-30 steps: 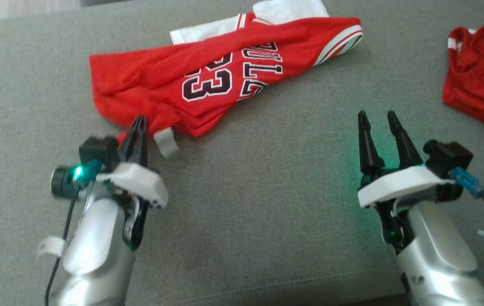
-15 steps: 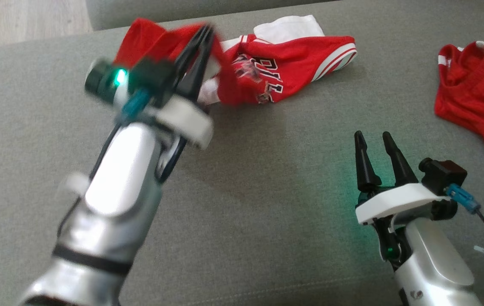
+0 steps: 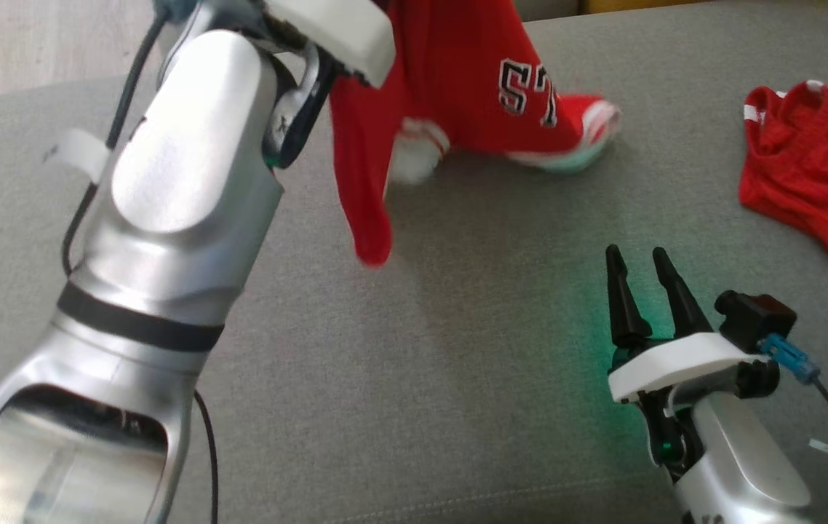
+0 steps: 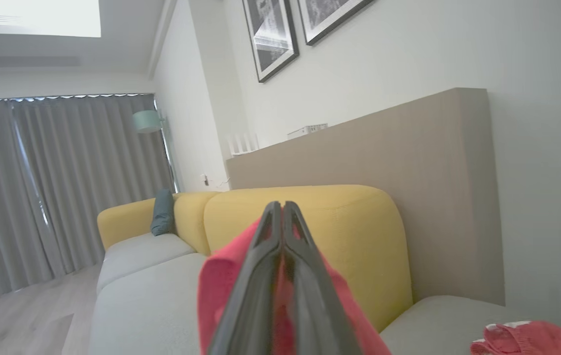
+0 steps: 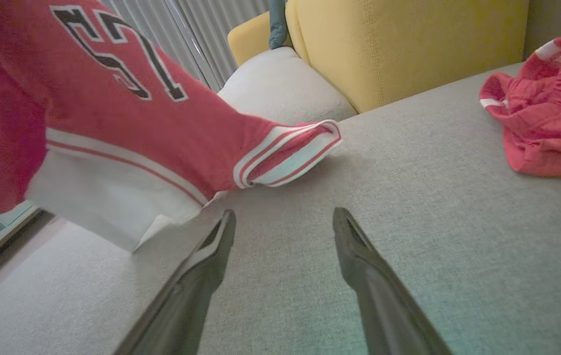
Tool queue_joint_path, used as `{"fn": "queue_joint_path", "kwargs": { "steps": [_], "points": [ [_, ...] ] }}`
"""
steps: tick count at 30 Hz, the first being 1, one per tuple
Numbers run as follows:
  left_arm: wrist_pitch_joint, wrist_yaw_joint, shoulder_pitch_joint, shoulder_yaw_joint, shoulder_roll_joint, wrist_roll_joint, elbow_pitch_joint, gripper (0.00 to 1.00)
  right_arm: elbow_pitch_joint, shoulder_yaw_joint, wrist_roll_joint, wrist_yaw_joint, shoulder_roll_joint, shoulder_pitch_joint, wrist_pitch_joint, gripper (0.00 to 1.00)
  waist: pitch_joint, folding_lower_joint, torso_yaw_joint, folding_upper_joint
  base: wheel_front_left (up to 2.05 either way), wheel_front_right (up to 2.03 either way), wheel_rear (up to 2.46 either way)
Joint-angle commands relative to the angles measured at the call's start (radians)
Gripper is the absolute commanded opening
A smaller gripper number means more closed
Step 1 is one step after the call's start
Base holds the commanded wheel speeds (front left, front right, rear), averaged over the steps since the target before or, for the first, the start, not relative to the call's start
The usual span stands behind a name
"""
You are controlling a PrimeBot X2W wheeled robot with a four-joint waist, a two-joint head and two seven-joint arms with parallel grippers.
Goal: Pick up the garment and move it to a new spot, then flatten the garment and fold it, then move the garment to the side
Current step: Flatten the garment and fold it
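Gripping the red jersey (image 3: pixel 458 80) tight in the pressed-together left gripper (image 4: pixel 282 207) high above the grey sofa seat (image 3: pixel 458 349), cloth hanging with its striped end down on the seat, right gripper (image 3: pixel 635 253) spread apart and empty near the front, another red garment (image 3: pixel 814 175) lying well apart at the right.
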Motion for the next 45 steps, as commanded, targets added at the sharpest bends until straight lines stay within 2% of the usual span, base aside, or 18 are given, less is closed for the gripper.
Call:
{"fn": "queue_joint_path", "kwargs": {
  "steps": [1, 5, 14, 15, 17, 20, 24, 30, 35, 43, 44, 45],
  "points": [
    [0.002, 0.013, -0.063, 0.029, 0.024, -0.004, -0.023, 0.00, -0.033, 0.016, 0.005, 0.007, 0.011, -0.018, -0.011, 1.00, 0.001, 0.0000, 0.005, 0.0000, 0.00, 0.00, 0.00],
    [-0.002, 0.047, -0.029, 0.046, 0.037, -0.022, 0.042, 0.00, -0.036, 0.006, 0.005, 0.007, 0.011, -0.022, -0.011, 1.00, 0.009, 0.0000, 0.024, 0.0000, 0.00, 0.00, 0.00],
    [-0.045, 0.126, 0.160, 0.121, 0.154, -0.054, 0.283, 0.00, -0.036, 0.050, 0.000, 0.007, 0.011, -0.052, -0.011, 1.00, 0.061, 0.0000, 0.056, 0.0000, 0.00, 0.00, 0.00],
    [-0.052, 0.134, 0.180, 0.129, 0.165, -0.057, 0.308, 0.04, -0.036, 0.057, -0.002, 0.007, 0.011, -0.056, -0.011, 1.00, 0.067, 0.0000, 0.057, 0.0000, 0.00, 0.00, 0.00],
    [-0.064, 0.149, 0.220, 0.147, 0.175, -0.066, 0.347, 1.00, -0.034, 0.069, -0.003, 0.007, 0.011, -0.064, -0.011, 1.00, 0.078, 0.0000, 0.061, 0.0000, 0.00, 0.00, 0.00],
    [-0.072, 0.157, 0.275, 0.179, 0.168, -0.088, 0.365, 1.00, -0.030, 0.087, -0.004, 0.007, 0.011, -0.070, -0.011, 1.00, 0.088, 0.0000, 0.073, 0.0000, 0.00, 0.00, 0.00],
    [-0.073, 0.170, 0.378, 0.226, 0.142, -0.079, 0.248, 1.00, -0.016, 0.125, -0.014, 0.007, 0.011, -0.075, -0.011, 1.00, 0.098, 0.0000, 0.105, 0.0000, 0.00, 0.00, 0.00],
    [-0.073, 0.165, 0.535, 0.264, 0.066, -0.039, 0.079, 1.00, 0.032, 0.208, -0.011, 0.007, 0.011, -0.094, -0.011, 1.00, 0.109, 0.0000, 0.181, 0.0000, 0.00, 0.00, 0.00],
    [-0.073, 0.143, 0.624, 0.251, 0.033, -0.008, -0.014, 1.00, 0.092, 0.226, -0.008, 0.007, 0.011, -0.141, -0.011, 1.00, 0.122, 0.0000, 0.256, 0.0000, 0.00, 0.00, 0.00],
    [-0.073, 0.134, 0.683, 0.211, 0.024, -0.010, -0.077, 1.00, 0.205, 0.202, -0.012, 0.007, 0.011, -0.198, -0.011, 1.00, 0.135, 0.0000, 0.328, 0.0000, 0.00, 0.00, 0.00],
    [-0.073, 0.136, 0.687, 0.204, 0.024, -0.017, -0.084, 1.00, 0.227, 0.197, -0.017, 0.007, 0.011, -0.205, -0.011, 0.89, 0.136, 0.0000, 0.333, 0.0000, 0.00, 0.00, 0.00],
    [-0.073, 0.139, 0.689, 0.197, 0.024, -0.021, -0.089, 1.00, 0.246, 0.195, -0.018, 0.007, 0.011, -0.212, -0.011, 0.69, 0.138, 0.0000, 0.336, 0.0000, 0.00, 0.00, 0.00]
  ]
}}
